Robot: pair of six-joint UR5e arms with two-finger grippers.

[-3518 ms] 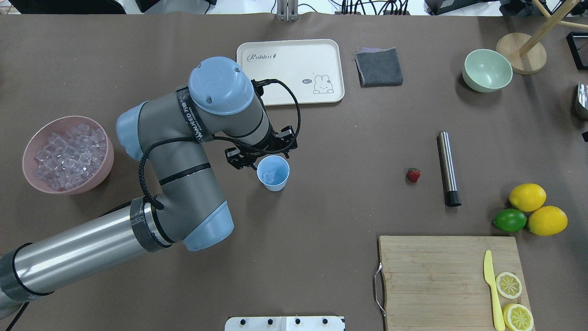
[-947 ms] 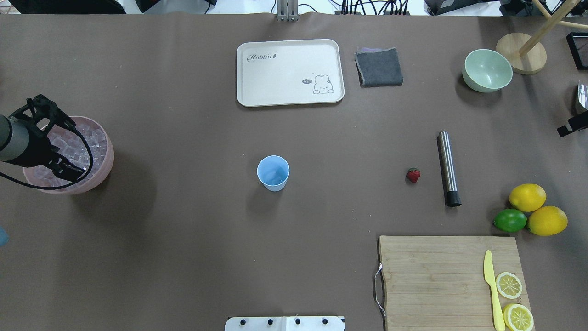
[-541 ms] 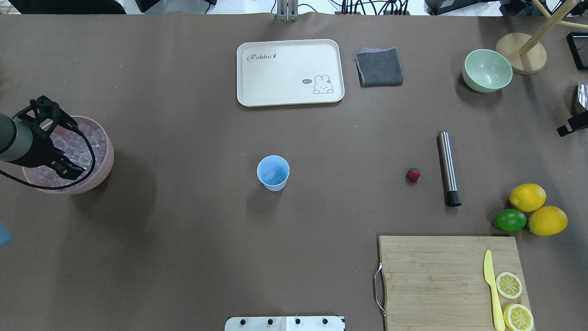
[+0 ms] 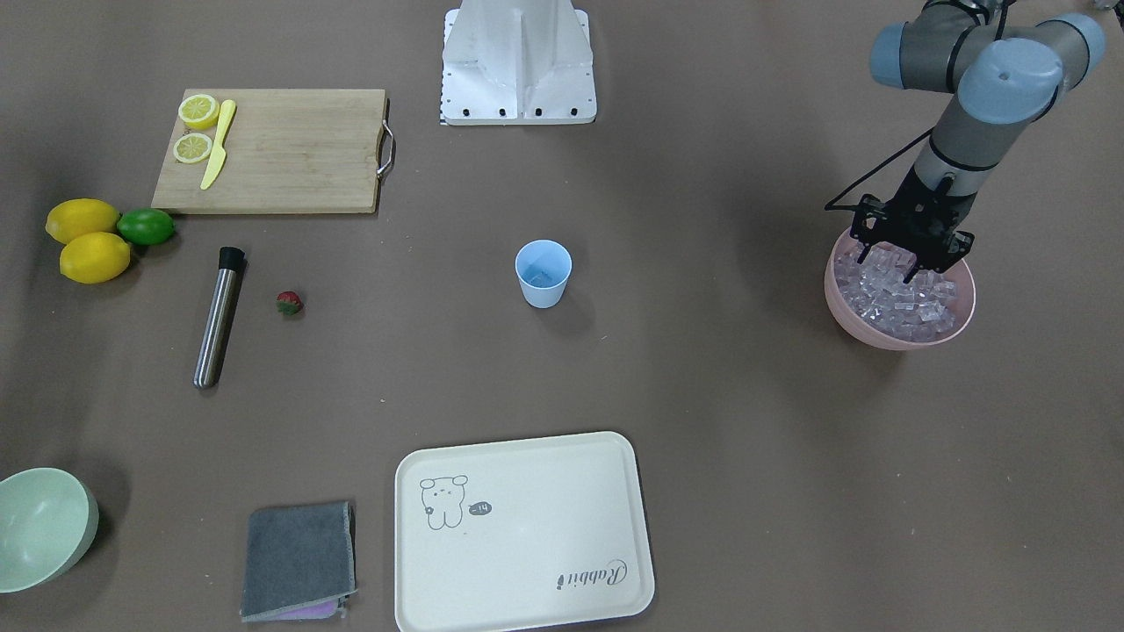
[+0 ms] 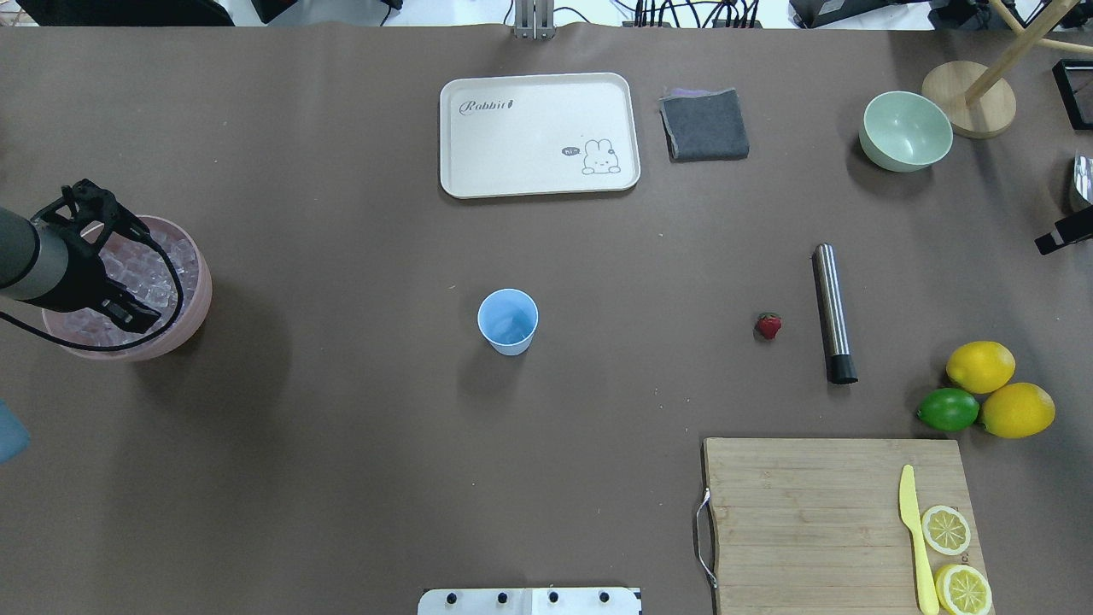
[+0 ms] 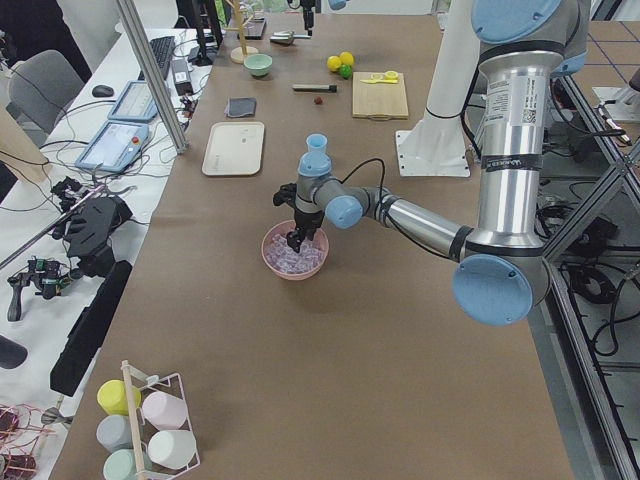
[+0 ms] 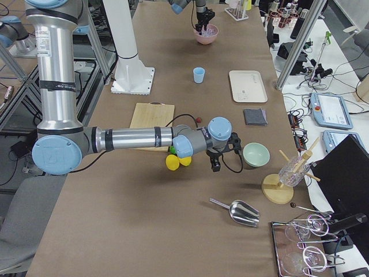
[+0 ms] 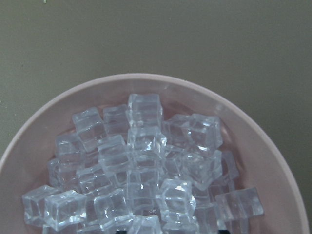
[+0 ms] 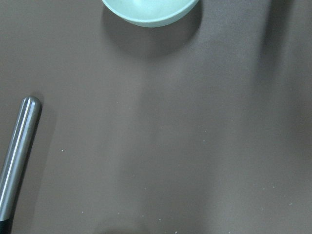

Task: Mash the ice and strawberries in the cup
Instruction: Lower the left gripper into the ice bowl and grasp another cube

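Left gripper point(image 4: 909, 257), fingers apart, poised over clear glassy ice cubes point(image 4: 904, 298) in pink bowl point(image 4: 878, 338), right of front-facing view: likely for pickup. Light blue plastic cup point(image 4: 543, 273) upright mid-frame, awaiting fill; small red strawberry point(image 4: 289, 303) left.

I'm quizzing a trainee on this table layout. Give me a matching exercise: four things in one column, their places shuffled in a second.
1 cup
2 strawberry
3 ice
4 yellow knife

a on the cutting board
b heaped in the pink bowl
c lying beside the steel rod
d upright, alone, mid-table

Pairs: 1-d, 2-c, 3-b, 4-a.
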